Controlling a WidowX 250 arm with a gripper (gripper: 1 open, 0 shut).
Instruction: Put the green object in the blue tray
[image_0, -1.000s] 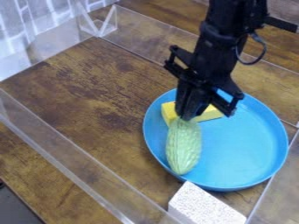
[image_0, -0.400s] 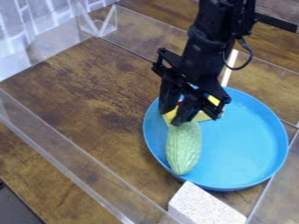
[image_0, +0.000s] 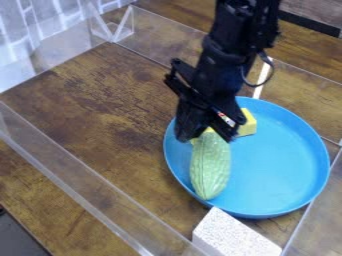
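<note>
Since a second ago our arm has shifted left across the frame, uncovering more of the yellow block (image_0: 243, 122). Nearest, the green bitter gourd (image_0: 210, 166) lies inside the blue tray (image_0: 287, 175); just beyond its far tip our pincer (image_0: 197, 123) points down, fingers apart, holding nothing.

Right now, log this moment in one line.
green object: lying in blue tray | gripper: open, empty, above it | yellow block: in tray
</note>
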